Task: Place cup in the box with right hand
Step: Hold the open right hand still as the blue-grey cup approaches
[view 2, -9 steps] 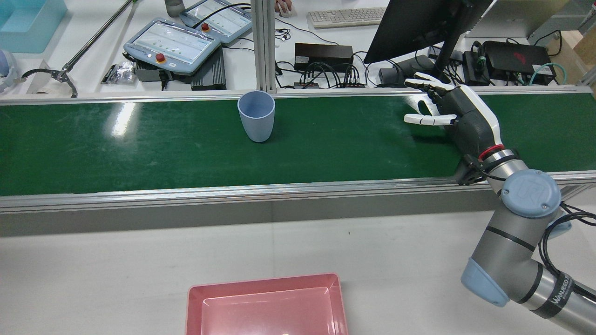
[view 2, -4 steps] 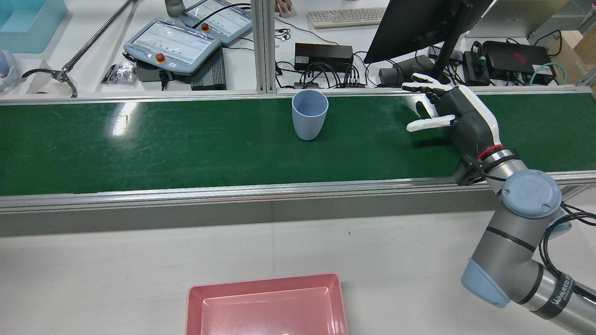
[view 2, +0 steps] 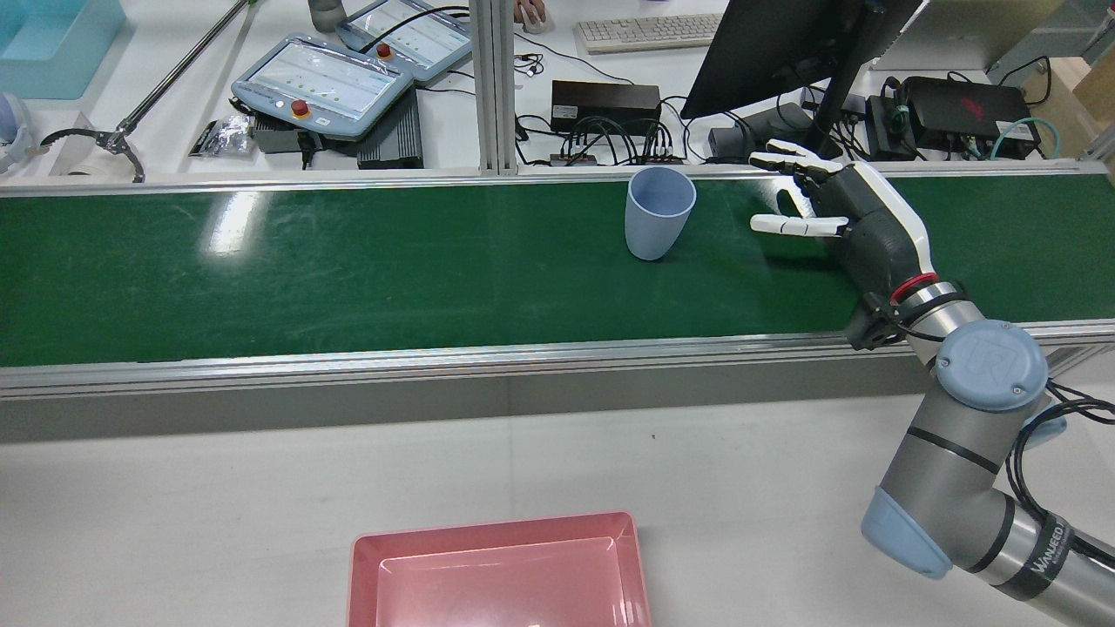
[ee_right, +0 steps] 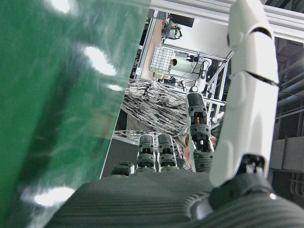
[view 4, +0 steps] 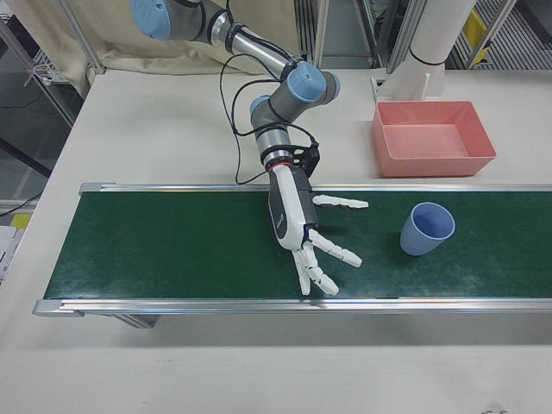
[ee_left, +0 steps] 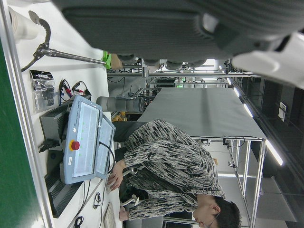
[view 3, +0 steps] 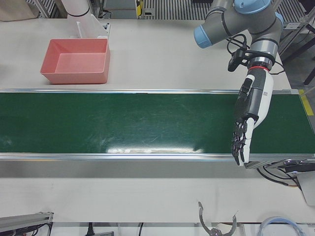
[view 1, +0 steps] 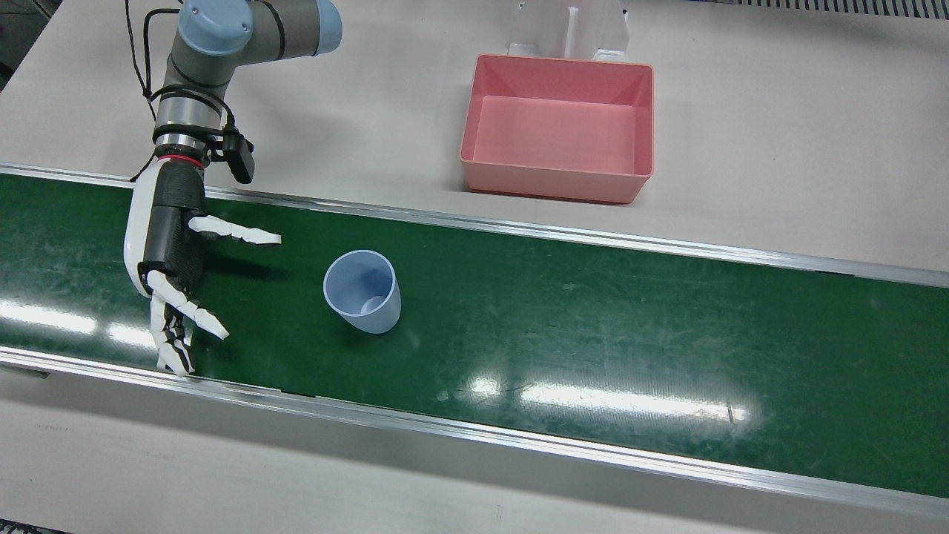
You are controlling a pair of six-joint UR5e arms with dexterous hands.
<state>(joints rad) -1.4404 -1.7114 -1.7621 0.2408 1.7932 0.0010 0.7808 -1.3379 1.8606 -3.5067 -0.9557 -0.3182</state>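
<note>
A pale blue cup [view 2: 659, 213] stands upright on the green conveyor belt [view 2: 348, 270], near its far edge. It also shows in the front view [view 1: 363, 291] and the right-front view [view 4: 427, 228]. My right hand [view 2: 832, 218] is open, fingers spread toward the cup, low over the belt a short gap to the cup's right in the rear view; it holds nothing. The hand also shows in the front view [view 1: 174, 274] and the right-front view [view 4: 304, 233]. The pink box [view 2: 496, 570] sits empty on the white table. My left hand [view 3: 248, 115] is open over the belt's far end.
Metal rails [view 2: 435, 357] edge the belt on both sides. Behind the belt are teach pendants [view 2: 322, 83], cables and a monitor [view 2: 784, 43]. A white stand [view 1: 571, 30] is behind the box. The right hand view shows fingers and belt.
The cup has travelled along the belt to the right in the rear view, toward my right hand. The right hand has shifted slightly toward it and stays open.
</note>
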